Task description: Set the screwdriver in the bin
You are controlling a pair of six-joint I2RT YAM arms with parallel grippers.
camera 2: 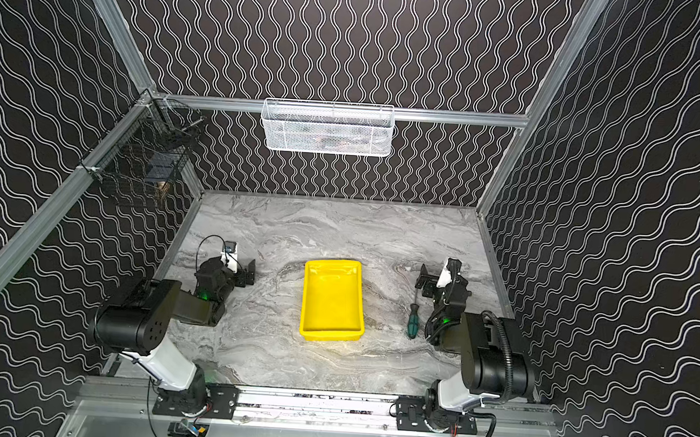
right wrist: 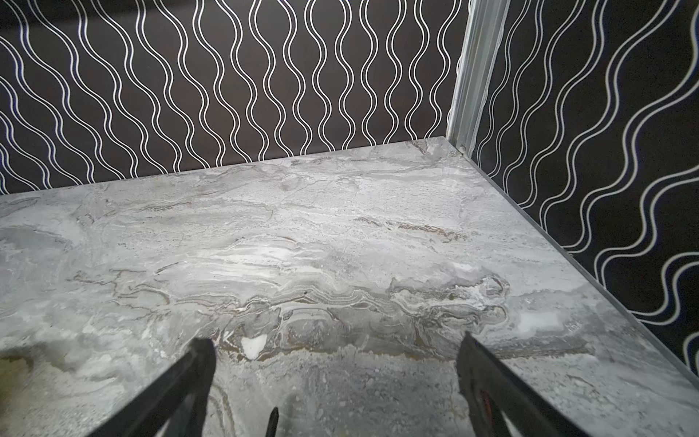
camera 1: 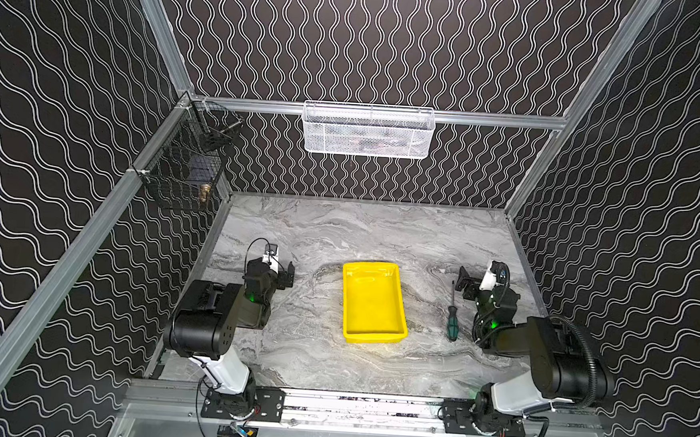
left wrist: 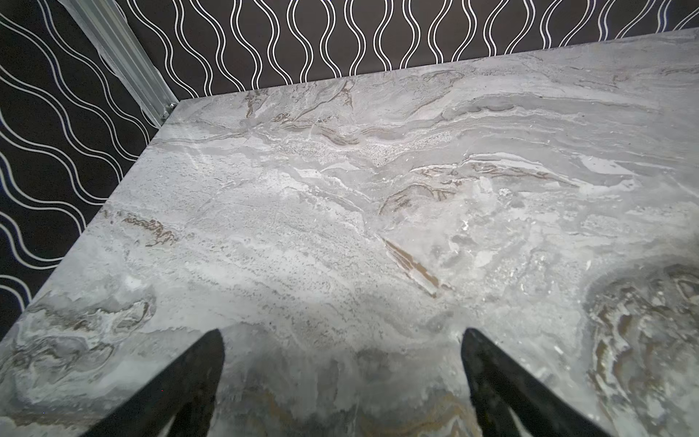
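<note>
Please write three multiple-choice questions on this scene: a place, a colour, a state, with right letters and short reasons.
1. Where does the screwdriver lie?
A. inside the bin
B. on the table, right of the bin
C. on the table, left of the bin

2. What colour is the bin?
A. yellow
B. red
C. white

3. How are the fingers of the right gripper?
A. shut on the screwdriver
B. apart, gripping nothing
C. shut, empty

Answers:
1 B, both top views show it there.
2 A, its whole body is bright yellow.
3 B, the right wrist view shows them wide apart.
</note>
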